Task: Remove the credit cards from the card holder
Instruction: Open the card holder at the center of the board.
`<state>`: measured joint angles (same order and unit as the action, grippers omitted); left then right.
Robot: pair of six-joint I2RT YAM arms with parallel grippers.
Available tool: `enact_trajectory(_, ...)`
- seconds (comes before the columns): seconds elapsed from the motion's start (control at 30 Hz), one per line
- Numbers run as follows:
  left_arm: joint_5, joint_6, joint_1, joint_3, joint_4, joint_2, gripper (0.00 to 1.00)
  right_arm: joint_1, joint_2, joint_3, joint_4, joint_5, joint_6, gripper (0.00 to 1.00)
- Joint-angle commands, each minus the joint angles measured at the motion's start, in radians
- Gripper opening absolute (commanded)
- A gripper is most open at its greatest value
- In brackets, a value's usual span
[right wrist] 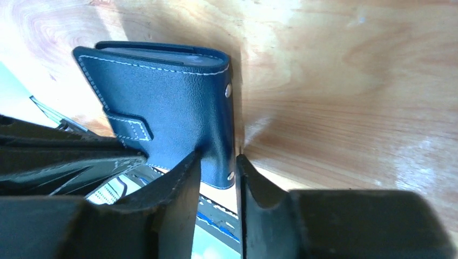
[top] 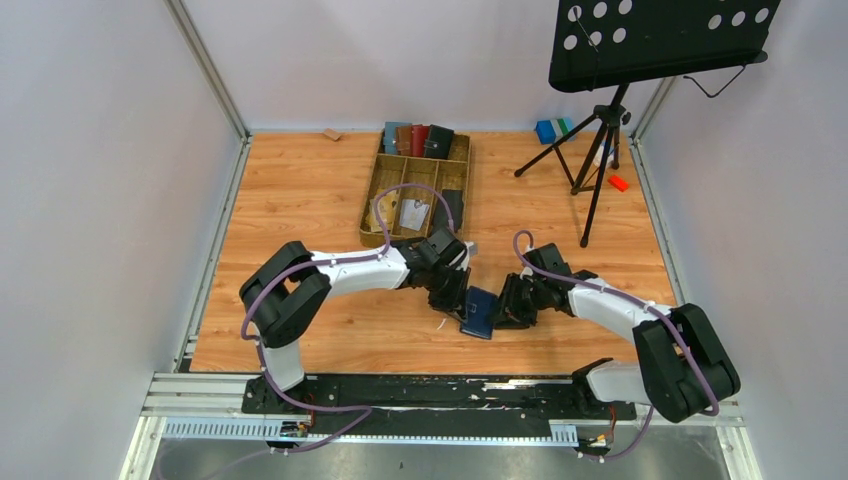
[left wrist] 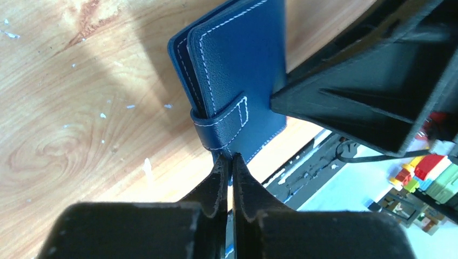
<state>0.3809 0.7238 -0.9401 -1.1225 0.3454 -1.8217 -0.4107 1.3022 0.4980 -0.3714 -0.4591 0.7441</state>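
The navy-blue card holder (top: 480, 312) is folded shut and held off the wooden table between my two arms. Its side tab (left wrist: 224, 121) wraps round the open edge. My left gripper (left wrist: 231, 157) is shut, its tips at the lower end of that tab. My right gripper (right wrist: 219, 162) is partly open on the holder's (right wrist: 173, 102) spine edge, one finger on each face near the two rivets. In the top view the left gripper (top: 452, 300) and right gripper (top: 510, 305) flank the holder. The credit cards are hidden inside the closed holder.
A wooden compartment tray (top: 380, 185) stands behind the arms, with brown, red, black and teal holders (top: 418, 138) at its far end. A tripod music stand (top: 600, 150) stands at the back right, next to a blue block (top: 547, 130) and a red piece (top: 618, 182).
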Motion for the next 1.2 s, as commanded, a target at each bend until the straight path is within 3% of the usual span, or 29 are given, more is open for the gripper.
enact_trajectory(0.0, -0.042, -0.043, -0.014, -0.087, 0.056, 0.079, 0.00, -0.007, -0.007, -0.005, 0.066, -0.037, -0.012, 0.36)
enact_trajectory(0.17, -0.119, -0.083, -0.015, -0.157, 0.234, 0.104, 0.00, -0.007, -0.085, 0.047, -0.020, -0.006, -0.053, 0.45)
enact_trajectory(0.37, -0.186, -0.104, -0.021, -0.223, 0.323, 0.095, 0.00, -0.008, -0.067, 0.060, -0.035, 0.020, -0.041, 0.33)
enact_trajectory(0.57, -0.167, -0.081, -0.086, -0.368, 0.333, -0.018, 0.00, -0.008, 0.086, 0.049, 0.123, -0.027, 0.007, 0.28)
enact_trajectory(0.77, -0.026, -0.043, -0.100, -0.321, 0.186, -0.024, 0.19, -0.008, 0.192, 0.071, 0.204, -0.099, 0.004, 0.25)
enact_trajectory(0.93, 0.070, -0.008, -0.098, -0.280, 0.098, -0.046, 0.22, 0.023, 0.167, 0.046, 0.205, -0.110, 0.006, 0.26)
enact_trajectory(1.17, 0.061, -0.034, -0.098, -0.277, 0.107, 0.024, 0.32, 0.074, 0.062, 0.106, -0.002, -0.037, -0.132, 0.29)
